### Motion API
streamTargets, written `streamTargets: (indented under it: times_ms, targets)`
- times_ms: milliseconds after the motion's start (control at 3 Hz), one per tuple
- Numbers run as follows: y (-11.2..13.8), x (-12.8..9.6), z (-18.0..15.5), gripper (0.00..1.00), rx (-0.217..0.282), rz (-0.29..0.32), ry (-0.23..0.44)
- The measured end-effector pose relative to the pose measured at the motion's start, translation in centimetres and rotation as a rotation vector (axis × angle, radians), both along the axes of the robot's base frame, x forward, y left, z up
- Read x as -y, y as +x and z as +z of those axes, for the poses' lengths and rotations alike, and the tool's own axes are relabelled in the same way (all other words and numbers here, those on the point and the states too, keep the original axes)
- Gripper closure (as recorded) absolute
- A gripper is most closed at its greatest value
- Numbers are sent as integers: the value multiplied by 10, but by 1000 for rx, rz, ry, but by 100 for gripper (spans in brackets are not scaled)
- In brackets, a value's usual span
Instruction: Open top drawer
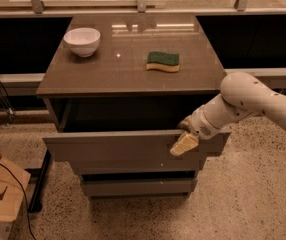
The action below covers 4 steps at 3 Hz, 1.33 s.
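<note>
**Top drawer stands partly out, gripper at its right end**

The top drawer (115, 146) is directly under the tabletop (118, 76) of the grey-brown cabinet. Its flat front is out toward the near side. Between the front and the cabinet body there is a dark open gap, and the inside is in shadow. Under it are two narrower drawer fronts, the middle drawer (133, 168) and the lowest drawer (138, 187), and both sit further back.

The gripper (185, 142) is at the right part of the top drawer's front. Its cream-coloured end lies against the outer face, just below the upper edge. If it clamps the front or only rests on it, I cannot tell, because the front hides the other side. The white arm (255, 101) comes in from the right.

On the tabletop, a white bowl (82, 40) stands at the far left, upright. A green and yellow sponge (163, 61) lies right of the middle, well apart from the bowl. On the speckled floor (253, 199), near left, there is a cardboard box (0, 196).
</note>
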State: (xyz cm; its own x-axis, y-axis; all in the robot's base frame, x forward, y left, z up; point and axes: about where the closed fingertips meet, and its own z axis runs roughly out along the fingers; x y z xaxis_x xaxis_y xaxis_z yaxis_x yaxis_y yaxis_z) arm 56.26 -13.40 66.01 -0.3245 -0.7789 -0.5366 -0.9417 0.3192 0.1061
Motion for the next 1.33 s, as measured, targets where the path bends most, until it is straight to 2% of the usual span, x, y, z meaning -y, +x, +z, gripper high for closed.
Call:
streamTargets:
  times_ms: [333, 667, 1000, 1333]
  targets:
    - [0, 0, 2, 66, 0, 0, 0]
    - [0, 0, 2, 61, 0, 0, 0]
    - [-35, -5, 4, 40, -55, -12, -12]
    - [-48, -7, 5, 17, -79, -18, -17]
